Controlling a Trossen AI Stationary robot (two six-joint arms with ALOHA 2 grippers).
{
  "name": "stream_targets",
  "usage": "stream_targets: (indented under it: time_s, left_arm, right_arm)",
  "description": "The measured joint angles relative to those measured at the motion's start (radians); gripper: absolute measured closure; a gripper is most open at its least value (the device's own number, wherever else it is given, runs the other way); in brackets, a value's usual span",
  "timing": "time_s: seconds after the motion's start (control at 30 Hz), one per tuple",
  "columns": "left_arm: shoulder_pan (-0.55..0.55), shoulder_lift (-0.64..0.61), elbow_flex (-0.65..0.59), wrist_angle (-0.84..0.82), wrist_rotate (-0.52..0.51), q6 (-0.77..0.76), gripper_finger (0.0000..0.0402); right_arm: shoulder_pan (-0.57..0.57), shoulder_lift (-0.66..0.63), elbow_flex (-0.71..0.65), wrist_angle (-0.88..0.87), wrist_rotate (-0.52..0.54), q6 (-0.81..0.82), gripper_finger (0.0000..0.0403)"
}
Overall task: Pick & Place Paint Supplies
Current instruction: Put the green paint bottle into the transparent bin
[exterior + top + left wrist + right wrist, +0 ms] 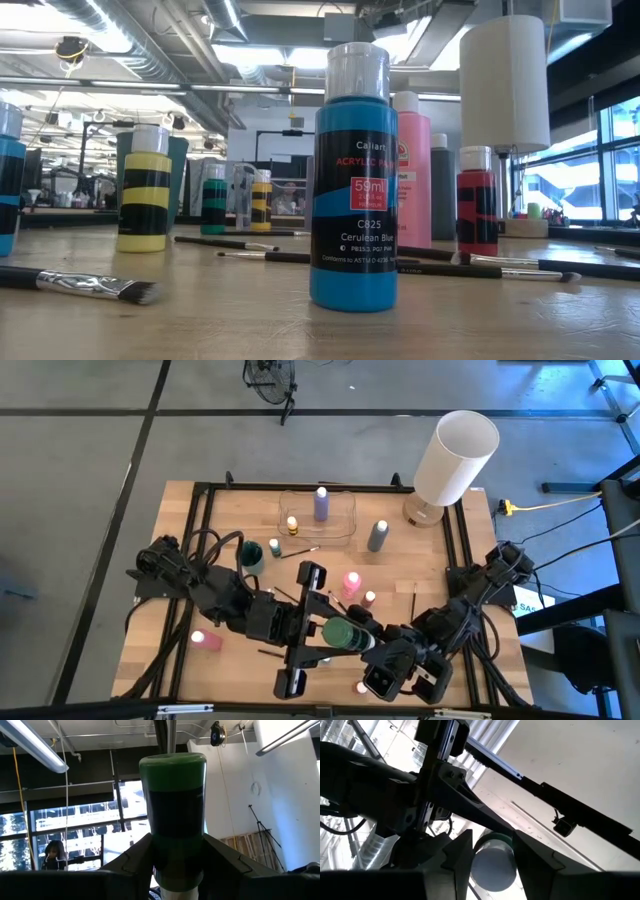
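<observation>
A: Green paint bottle (pixel 343 633) — where is it?

B: Up off the table near its front edge, tilted upside down between the two arms. The left gripper (pixel 172 865) is clenched on its green body, a dark finger (pixel 131 862) pressed on each side.

A: And the right one?

B: The right gripper (pixel 492 852) is clamped on the white cap (pixel 492 865) at the bottle's other end, so both grippers have the same bottle.

A: What lies around them?

B: Just beyond sit a pink bottle (pixel 352 582) and a smaller one (pixel 369 600), with a thin paintbrush (pixel 414 601) near the right arm. Another pink bottle (pixel 206 640) stands by the left arm.

A: Farther back?

B: A clear tray (pixel 345 530) holds a purple bottle (pixel 321 503) and a tiny yellow one (pixel 292 524). A grey bottle (pixel 377 535) stands just beside the tray, and a white cylindrical lamp (pixel 455 457) stands at the far right corner.

A: From table height?

B: A cerulean blue bottle (pixel 353 175) is nearest, with a yellow bottle (pixel 146 190) and a red one (pixel 477 200) behind, and brushes (pixel 80 283) lying flat on the wood.
</observation>
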Motion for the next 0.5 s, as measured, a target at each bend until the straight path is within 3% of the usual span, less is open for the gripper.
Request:
stream_targets:
  time_s: [0.5]
  left_arm:
    - [0.001, 0.0, 0.0, -0.002, -0.024, 0.0, 0.0261]
  right_arm:
    - [0.005, 0.0, 0.0, 0.028, 0.079, 0.023, 0.0262]
